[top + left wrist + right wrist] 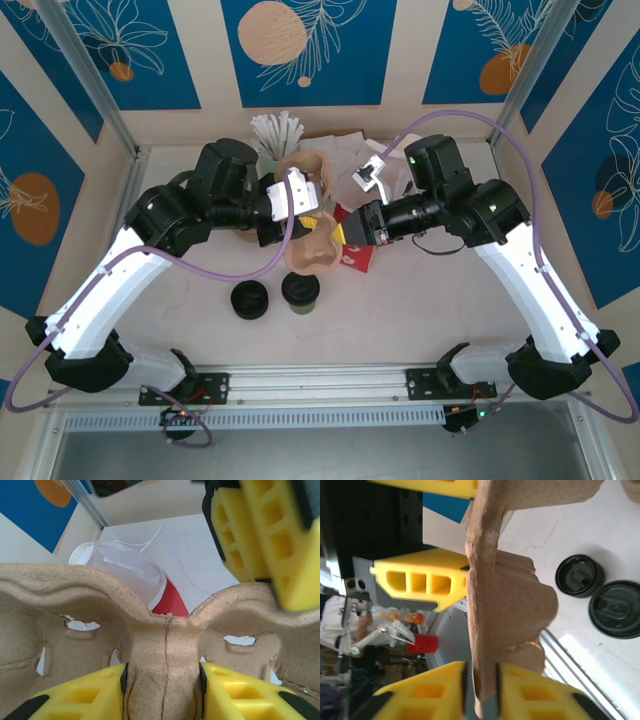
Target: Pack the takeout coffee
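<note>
Left claw (pixel 161 672) pads crowd its wrist view, closed on the middle ridge of the carrier (pixel 165 630). On the table (pixel 420 310) the cup (pixel 300 292) stands upright, low in front of the held-up carrier. A loose lid (pixel 250 299) sits just beside it and the bag (pixel 356 256) lies behind. Right claw (pixel 481 672) straddles the carrier's thin rim; I cannot tell whether it pinches or stands just off.

If one claw lets go on so shallow a hold, the carrier could swing down and knock the cup over. Opposed pulls might tear the pulp along the ridge's crease.

That crease reads from the left wrist, where the top view gives just a tan outline. The top view places the cup against carrier and bag.
</note>
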`<state>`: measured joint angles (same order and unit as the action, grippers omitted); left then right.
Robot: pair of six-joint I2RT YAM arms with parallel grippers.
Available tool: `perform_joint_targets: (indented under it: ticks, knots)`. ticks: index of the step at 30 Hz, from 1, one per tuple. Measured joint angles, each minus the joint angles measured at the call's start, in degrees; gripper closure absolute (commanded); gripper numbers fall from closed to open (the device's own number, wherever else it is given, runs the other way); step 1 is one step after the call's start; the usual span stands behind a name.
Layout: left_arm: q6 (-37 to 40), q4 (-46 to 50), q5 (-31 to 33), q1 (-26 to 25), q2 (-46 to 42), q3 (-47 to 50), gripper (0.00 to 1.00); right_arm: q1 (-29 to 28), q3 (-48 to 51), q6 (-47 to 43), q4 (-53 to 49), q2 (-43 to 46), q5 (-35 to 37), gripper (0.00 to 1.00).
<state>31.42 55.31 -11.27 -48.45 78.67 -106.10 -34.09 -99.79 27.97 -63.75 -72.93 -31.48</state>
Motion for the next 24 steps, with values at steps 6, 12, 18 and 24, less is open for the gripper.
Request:
perform_joint_targets:
  ticks: [6,12,18,24]
  knots:
    - [-0.76,-0.81,0.9,-0.02,0.55,0.31,0.62,7.74,0.57,0.59,0.11,4.85,0.2,0.51]
    - [-1.53,-2.58,1.11,-0.02,0.7,0.52,0.62,15.21,2.54,1.44,0.04,7.87,10.4,0.47]
    - [-4.11,-4.28,1.31,-0.02,0.7,0.52,0.62,19.12,6.6,2.29,0.98,4.28,25.92,0.41]
    - [-6.56,-6.25,1.27,-0.02,0.81,0.52,0.62,21.88,9.16,2.19,3.93,-2.73,32.7,0.41]
